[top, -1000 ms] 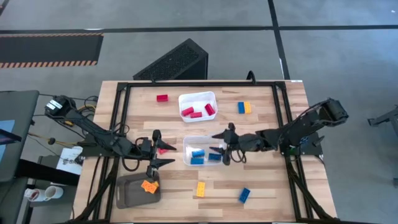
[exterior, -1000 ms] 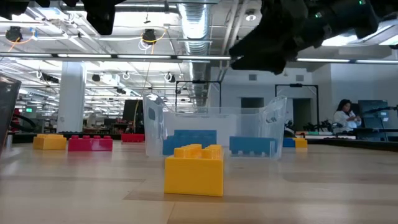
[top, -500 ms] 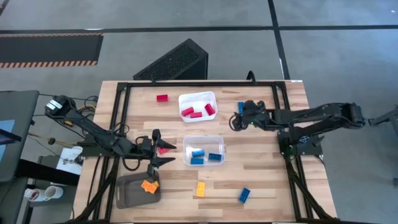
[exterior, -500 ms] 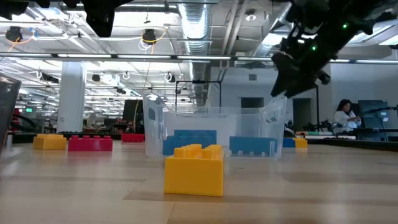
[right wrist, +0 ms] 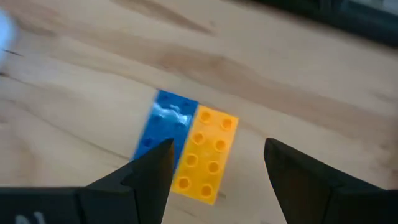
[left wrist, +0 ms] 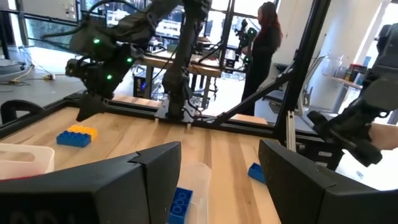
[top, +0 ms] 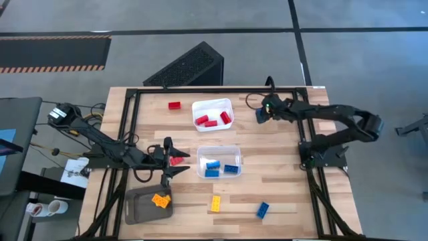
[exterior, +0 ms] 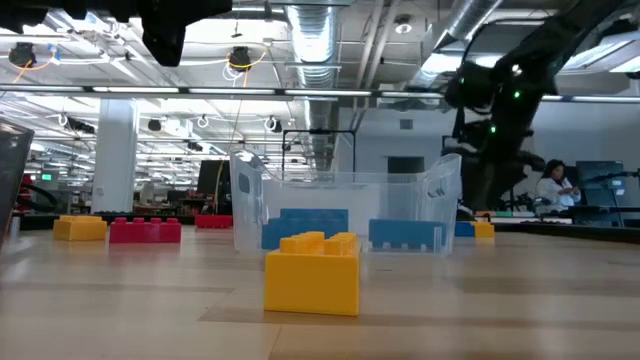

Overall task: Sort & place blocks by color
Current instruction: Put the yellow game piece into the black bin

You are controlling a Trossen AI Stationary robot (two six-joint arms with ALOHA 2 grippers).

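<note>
Blue/yellow brick pair (right wrist: 189, 149) lies side by side, touching, on the desk (top: 281, 181) upper right of the high frame. Right gripper (right wrist: 214, 165) hovers over it, fingers spread and empty, straddling the yellow brick — looks lined up for a pick. Left gripper (top: 167, 159) waits mid-left beside a red brick (top: 176, 161), fingers apart, holding nothing. Reds sit in the white tray (top: 229, 106), blues in the clear tray (top: 235, 152), orange-yellow ones in the grey tray (top: 137, 207).

Blue block (right wrist: 165, 126) and yellow block (right wrist: 205, 154) lie touching on wooden table (right wrist: 298, 93); right gripper (right wrist: 214, 163) fingers spread above them.
</note>
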